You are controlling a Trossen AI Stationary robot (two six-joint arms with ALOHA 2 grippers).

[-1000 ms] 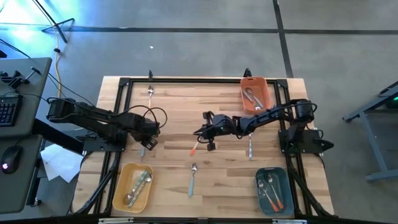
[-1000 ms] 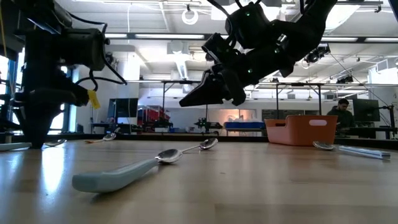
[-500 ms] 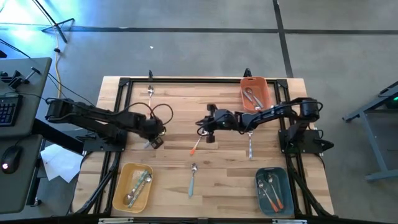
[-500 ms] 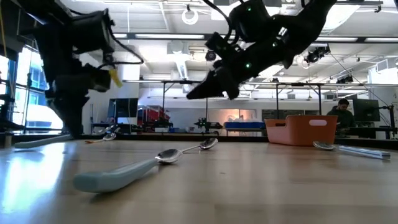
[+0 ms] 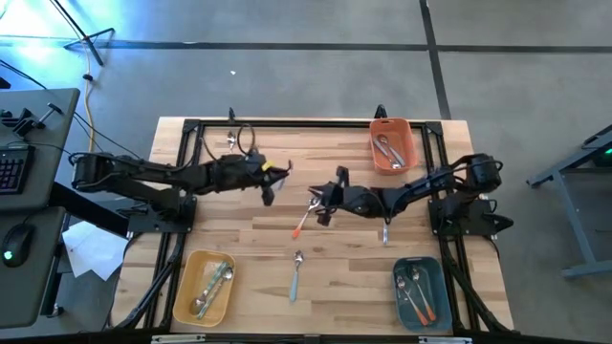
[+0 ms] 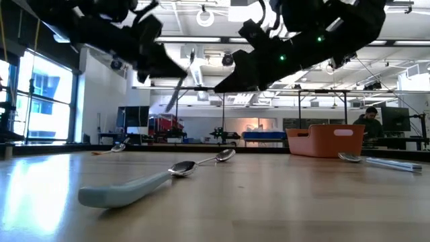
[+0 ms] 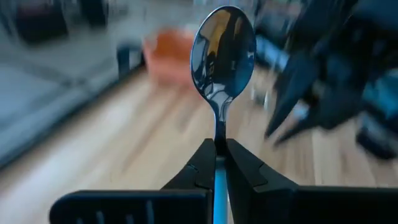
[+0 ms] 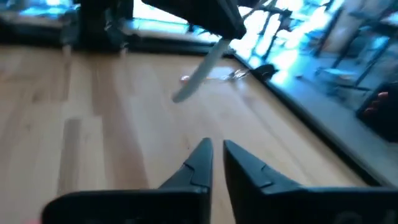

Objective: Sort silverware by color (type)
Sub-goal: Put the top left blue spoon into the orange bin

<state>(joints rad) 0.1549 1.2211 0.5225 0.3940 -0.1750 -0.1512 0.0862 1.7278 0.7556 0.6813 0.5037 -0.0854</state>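
Note:
My left gripper (image 5: pixel 271 182) hangs above the table's middle, shut on a spoon (image 7: pixel 222 46) with a light blue handle (image 7: pixel 217 186); the low view shows the spoon (image 6: pixel 181 84) well above the wood. My right gripper (image 5: pixel 320 205) hovers just right of it, its fingers (image 8: pixel 200 155) a narrow gap apart with nothing between them. Below it, an orange-handled piece (image 5: pixel 303 223) lies flat on the table. A blue-handled spoon (image 5: pixel 295 272) lies near the front edge. Silver pieces lie at the far left (image 5: pixel 230 143) and right of centre (image 5: pixel 384 229). My left gripper pinches the spoon between its two fingers at the thin neck (image 7: pixel 219 134), where the metal meets the blue handle. The fingers lie along the spoon, the bowl reaching out past their tips and the handle running back between them. The spoon is lifted clear and slants downward.
An orange bin (image 5: pixel 409 143) at the far right, a yellow bin (image 5: pixel 184 287) at the near left and a blue bin (image 5: pixel 438 287) at the near right each hold some silverware. A black frame (image 5: pixel 287 125) edges the table. The two grippers stand close together.
My left gripper has risen from the table's left part and swung toward the far edge and the middle, carrying the blue-handled spoon, which was low by the table and now hangs clear. My right gripper has stayed over the orange-handled piece.

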